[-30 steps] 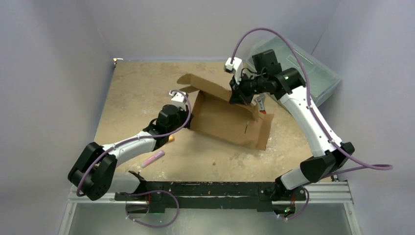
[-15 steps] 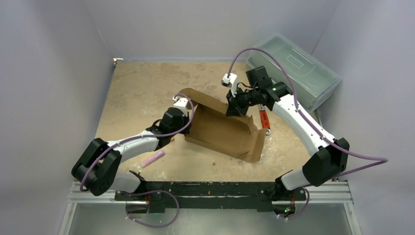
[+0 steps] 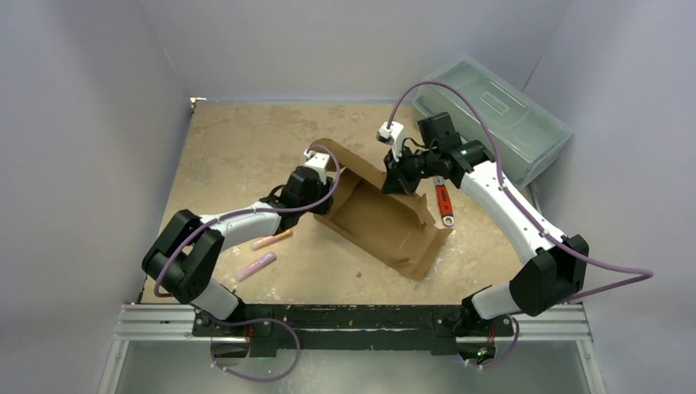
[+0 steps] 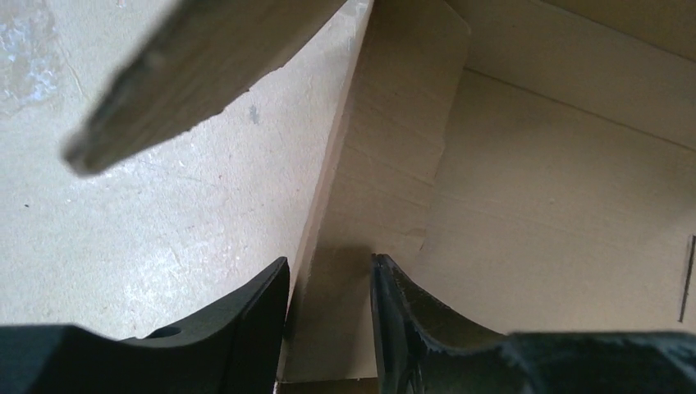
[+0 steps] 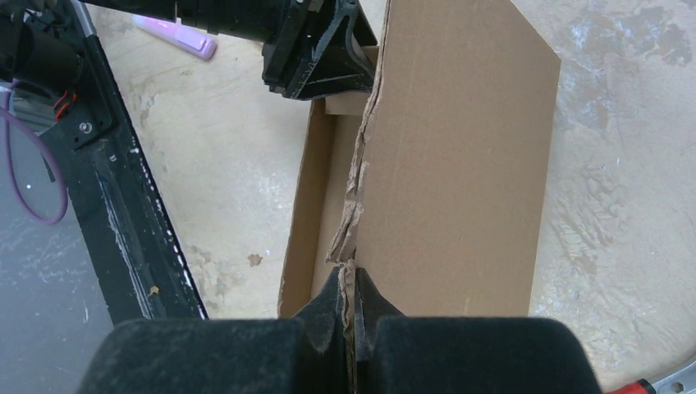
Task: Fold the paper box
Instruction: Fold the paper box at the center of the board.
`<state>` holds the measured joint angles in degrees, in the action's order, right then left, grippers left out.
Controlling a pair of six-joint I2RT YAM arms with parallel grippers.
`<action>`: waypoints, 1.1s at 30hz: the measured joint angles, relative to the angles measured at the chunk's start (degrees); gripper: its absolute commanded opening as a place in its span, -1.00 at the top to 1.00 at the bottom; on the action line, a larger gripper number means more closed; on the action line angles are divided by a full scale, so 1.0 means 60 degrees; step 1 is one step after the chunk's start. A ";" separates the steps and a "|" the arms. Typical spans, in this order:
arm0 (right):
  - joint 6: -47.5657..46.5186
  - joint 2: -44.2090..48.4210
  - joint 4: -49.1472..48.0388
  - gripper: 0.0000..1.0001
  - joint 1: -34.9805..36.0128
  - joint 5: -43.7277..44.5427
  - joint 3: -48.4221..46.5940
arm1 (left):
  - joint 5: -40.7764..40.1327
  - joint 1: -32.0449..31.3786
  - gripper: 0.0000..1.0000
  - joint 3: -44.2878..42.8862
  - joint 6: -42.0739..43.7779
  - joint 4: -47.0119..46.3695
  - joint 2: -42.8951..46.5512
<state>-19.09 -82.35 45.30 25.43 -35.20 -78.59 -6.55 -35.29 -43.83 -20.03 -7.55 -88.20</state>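
Red wrench (image 3: 443, 203) beside paper box (image 3: 386, 226); toolbox (image 3: 496, 111) behind.

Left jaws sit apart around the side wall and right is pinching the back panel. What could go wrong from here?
1. The left gripper only straddles a side wall of the paper box, so that wall may flop back down.
2. The right gripper pinches a ragged edge, and pulling could tear it.
3. The red wrench lies close by and could snag the box if it slides.
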 measured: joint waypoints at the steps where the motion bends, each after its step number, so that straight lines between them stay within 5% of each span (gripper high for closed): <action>1: 0.0018 0.0000 -0.0007 1.00 0.0000 -0.0004 0.0000 | -0.0033 0.0000 0.24 -0.0080 0.0062 0.0036 -0.0058; 7: 0.0117 0.0000 -0.0018 1.00 0.0000 0.0000 0.0000 | -0.0117 0.0004 1.00 -0.0430 0.0546 0.0084 -0.0437; 16: 0.0109 0.0018 0.0029 0.96 -0.0055 0.0149 0.0000 | 0.0346 -0.0011 1.00 -0.0189 0.0725 -0.0091 -0.0277; 28: -0.0306 0.0474 -0.0313 0.32 -0.0113 0.0423 -0.0007 | -0.1461 -0.1424 1.00 0.0452 -0.0586 0.1275 0.0947; 33: -0.0426 0.0546 -0.0528 0.43 -0.0346 0.0856 -0.0007 | -0.1661 -0.1479 1.00 0.0539 -0.0838 0.1508 0.1064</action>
<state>-21.65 -79.07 42.13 23.35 -30.06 -78.63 -16.51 -44.16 -40.60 -25.06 1.50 -81.82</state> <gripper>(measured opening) 0.345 0.036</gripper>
